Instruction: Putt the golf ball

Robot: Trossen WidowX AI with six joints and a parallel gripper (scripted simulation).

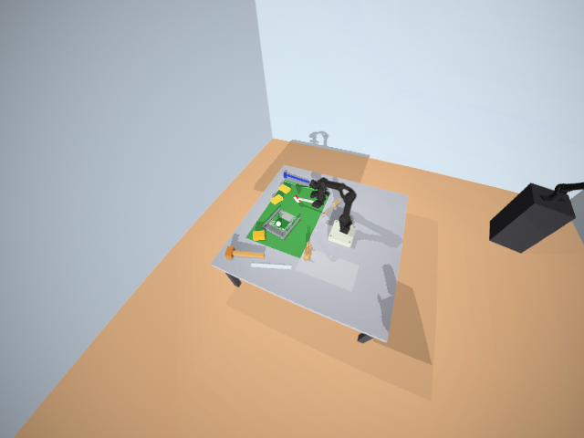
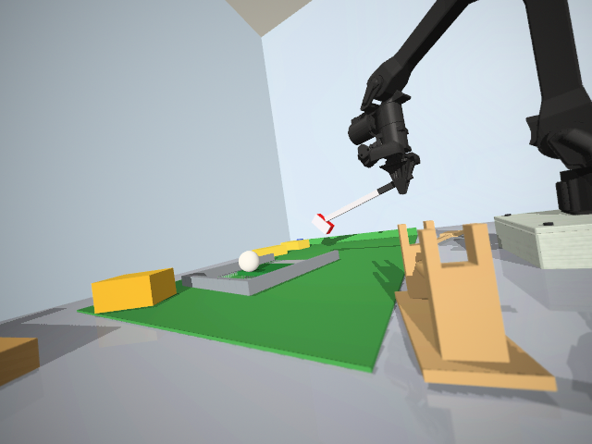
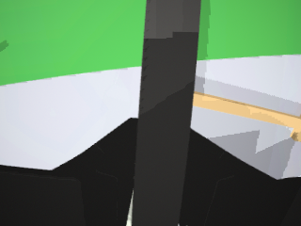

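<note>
My gripper (image 1: pixel 317 203) (image 2: pixel 402 189) (image 3: pixel 152 129) is shut on the dark handle of the red putter (image 1: pixel 305 201) (image 2: pixel 353 205) (image 3: pixel 169 71). The putter slants down from the fingers in the exterior view, its red and white head (image 2: pixel 323 223) raised above the green mat (image 1: pixel 287 245) (image 2: pixel 287 325) (image 3: pixel 71 38). The white golf ball (image 1: pixel 278 224) (image 2: pixel 248 261) is on the raised green inside the grey walls (image 2: pixel 293 275), away from the putter head. Stills do not show whether it moves. The grey ramp (image 1: pixel 288 215) is on the side toward the putter. The wrist view shows neither ball nor putter head.
Yellow blocks (image 1: pixel 284 188) (image 1: pixel 276 199) (image 1: pixel 258 234) (image 2: pixel 133 289) stand along the mat's far side. A blue putter (image 1: pixel 297 177) lies beyond its end. A wooden rack (image 1: pixel 307 252) (image 2: pixel 471 305) and wooden stick (image 1: pixel 330 208) (image 3: pixel 245 105) are near the arm's base. An orange mallet (image 1: pixel 247 255) lies at a corner.
</note>
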